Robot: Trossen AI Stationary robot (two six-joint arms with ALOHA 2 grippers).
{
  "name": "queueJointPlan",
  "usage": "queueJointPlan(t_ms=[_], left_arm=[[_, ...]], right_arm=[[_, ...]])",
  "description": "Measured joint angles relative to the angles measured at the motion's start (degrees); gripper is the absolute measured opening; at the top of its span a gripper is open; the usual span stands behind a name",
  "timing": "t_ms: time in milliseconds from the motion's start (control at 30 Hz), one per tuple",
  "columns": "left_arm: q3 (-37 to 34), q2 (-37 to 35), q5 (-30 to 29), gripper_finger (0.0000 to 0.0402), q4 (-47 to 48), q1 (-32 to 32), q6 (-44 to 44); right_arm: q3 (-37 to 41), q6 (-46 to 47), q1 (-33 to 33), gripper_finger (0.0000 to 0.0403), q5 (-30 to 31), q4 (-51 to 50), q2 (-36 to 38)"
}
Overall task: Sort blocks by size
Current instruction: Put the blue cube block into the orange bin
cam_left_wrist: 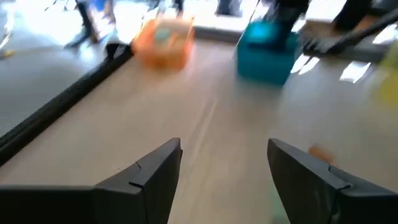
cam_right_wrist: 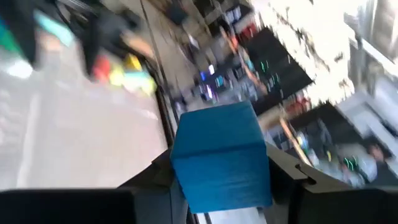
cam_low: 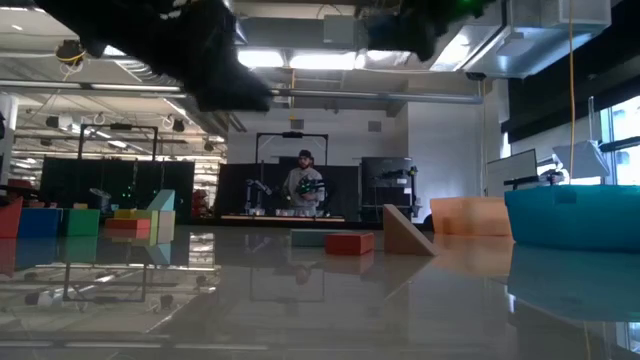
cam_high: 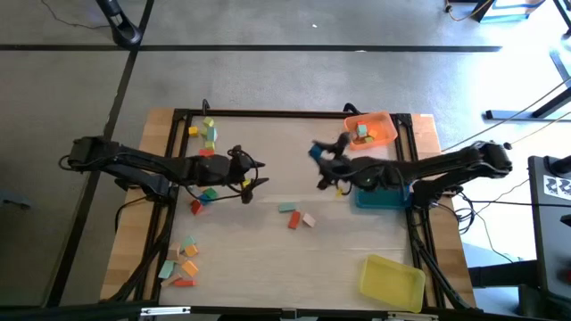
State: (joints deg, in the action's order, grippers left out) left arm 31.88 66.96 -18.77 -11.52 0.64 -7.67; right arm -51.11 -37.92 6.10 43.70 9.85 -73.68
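Above the table's middle, the right gripper (cam_right_wrist: 224, 180) clamps a blue block (cam_right_wrist: 221, 155) and carries it in the air near the orange tray (cam_high: 375, 130) at the far right corner, beside the teal tray (cam_high: 384, 196). The left gripper (cam_left_wrist: 224, 174) hangs wide apart and empty just left of the table's middle, beside scattered blocks (cam_high: 203, 192). The risk: released while tilted or short of a tray, the cube could bounce off a rim and land on the table.
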Motion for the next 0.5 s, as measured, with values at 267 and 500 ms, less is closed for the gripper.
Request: queueJointPlan(t_ms=[267, 500], left_arm=[[0.0, 0.37, -3.21, 0.0226, 8.86, 0.0, -3.49], [0.0, 0.37, -3.21, 0.0226, 9.11, 0.0, -3.75]], right_arm=[[0.0, 15.49, -15.78, 0.0147, -1.73, -19.76, 7.71], [0.02, 26.0, -34.87, 0.0147, -17.95, -28.6, 6.71]])
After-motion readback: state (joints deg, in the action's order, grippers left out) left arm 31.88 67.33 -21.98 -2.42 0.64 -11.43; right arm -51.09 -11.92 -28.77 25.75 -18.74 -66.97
